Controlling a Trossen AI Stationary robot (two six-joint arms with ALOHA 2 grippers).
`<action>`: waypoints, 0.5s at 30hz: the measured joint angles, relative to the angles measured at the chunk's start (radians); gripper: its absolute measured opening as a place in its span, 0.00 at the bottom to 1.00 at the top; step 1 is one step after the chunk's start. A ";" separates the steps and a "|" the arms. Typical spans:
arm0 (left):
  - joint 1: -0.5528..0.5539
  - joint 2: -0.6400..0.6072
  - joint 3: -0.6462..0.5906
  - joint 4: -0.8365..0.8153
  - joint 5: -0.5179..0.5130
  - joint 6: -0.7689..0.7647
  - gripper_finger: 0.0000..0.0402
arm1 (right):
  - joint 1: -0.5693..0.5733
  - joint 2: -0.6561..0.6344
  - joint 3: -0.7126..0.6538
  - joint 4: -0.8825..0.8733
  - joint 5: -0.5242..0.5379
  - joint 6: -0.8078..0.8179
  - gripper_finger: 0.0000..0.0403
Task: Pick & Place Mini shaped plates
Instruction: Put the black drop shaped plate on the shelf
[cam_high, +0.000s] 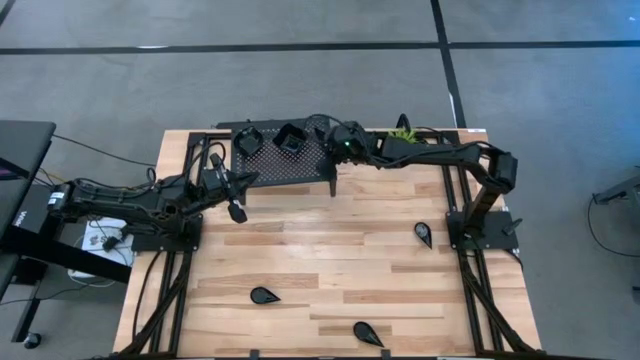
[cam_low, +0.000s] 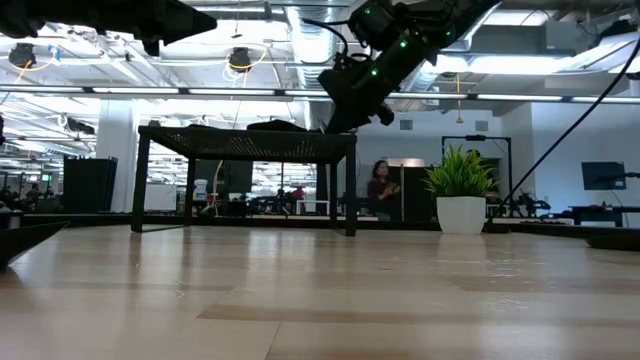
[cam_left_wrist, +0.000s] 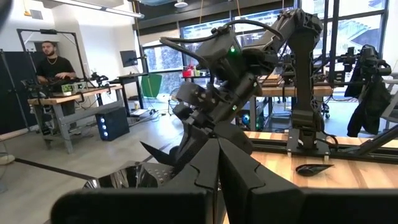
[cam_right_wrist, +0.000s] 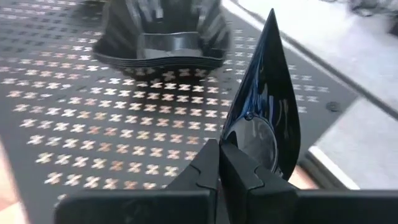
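My right gripper (cam_high: 326, 136) hovers over the right part of the black perforated stand (cam_high: 285, 165), shut on a glossy black teardrop plate (cam_right_wrist: 267, 106). Two stacks of mini plates rest on the stand's top: wavy-edged squares (cam_right_wrist: 158, 37) and roundish ones (cam_high: 247, 140). Three more teardrop plates lie flat on the wooden table (cam_high: 424, 233), (cam_high: 264, 295), (cam_high: 367, 332). My left gripper (cam_high: 237, 210) is shut on nothing, held above the table near the stand's left front leg. My right gripper pinches the teardrop plate's rim at its rounded end (cam_right_wrist: 239, 146) between its two fingers. The fingers (cam_right_wrist: 205, 165) come slanting down from the table's right side. The plate stands on edge beyond the fingers, its pointed tip (cam_right_wrist: 272, 15) away from them, above the stand's top.
A small green potted plant (cam_low: 460, 195) stands at the far edge behind the right arm. The stand's legs (cam_low: 350, 190) rise from the far middle of the table. People work at benches in the room beyond (cam_left_wrist: 53, 62).
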 joint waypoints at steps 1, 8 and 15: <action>0.000 0.000 0.000 0.000 0.000 0.000 0.03 | -0.004 0.000 0.000 0.002 -0.018 0.000 0.00; 0.000 0.000 0.000 0.000 0.000 0.000 0.03 | -0.014 0.000 0.000 0.007 -0.058 0.000 0.01; 0.000 0.000 0.000 0.000 0.000 0.000 0.03 | -0.014 0.000 0.000 0.018 -0.104 -0.016 0.01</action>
